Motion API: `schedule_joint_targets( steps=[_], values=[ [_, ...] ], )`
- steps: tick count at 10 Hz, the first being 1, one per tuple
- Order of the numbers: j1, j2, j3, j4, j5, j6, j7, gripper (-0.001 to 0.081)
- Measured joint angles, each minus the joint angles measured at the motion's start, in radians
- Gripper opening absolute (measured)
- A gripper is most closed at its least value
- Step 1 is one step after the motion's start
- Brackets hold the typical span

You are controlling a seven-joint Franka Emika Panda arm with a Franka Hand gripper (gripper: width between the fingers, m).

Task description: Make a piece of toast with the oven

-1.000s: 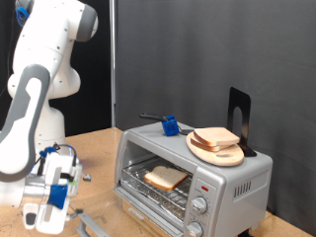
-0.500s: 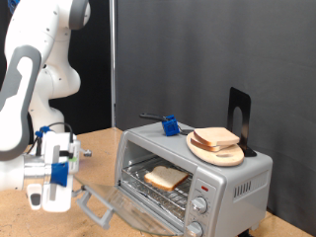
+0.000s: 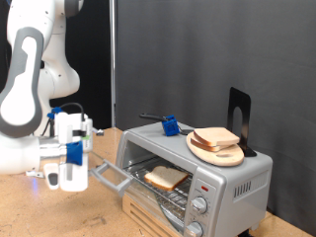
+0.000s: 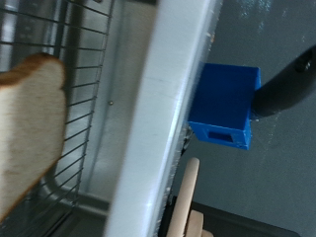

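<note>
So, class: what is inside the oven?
Inside the oven, one piece of toast lies on the wire rack. The oven's back is shadowed. The gripper is at the door handle.

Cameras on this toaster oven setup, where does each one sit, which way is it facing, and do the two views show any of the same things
Exterior view: off the arm, facing the oven and its partly raised door; the white arm and gripper show at its left.
Wrist view: on the hand, looking close along the oven's top edge at the wire rack; none of the robot shows.
Shared: the piece of toast on the rack and the blue block atop the oven.
</note>
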Motion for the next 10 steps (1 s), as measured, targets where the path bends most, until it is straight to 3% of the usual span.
schedule_joint_targets(
  steps=[6,8,10],
  values=[
    [0.076,-0.265,0.129,-0.109,0.099,0.264,0.153,0.0803],
    [0.079,-0.320,0.161,-0.126,0.105,0.324,0.201,0.0803],
    [0.058,-0.347,0.157,-0.130,0.071,0.357,0.251,0.0803]
  ],
)
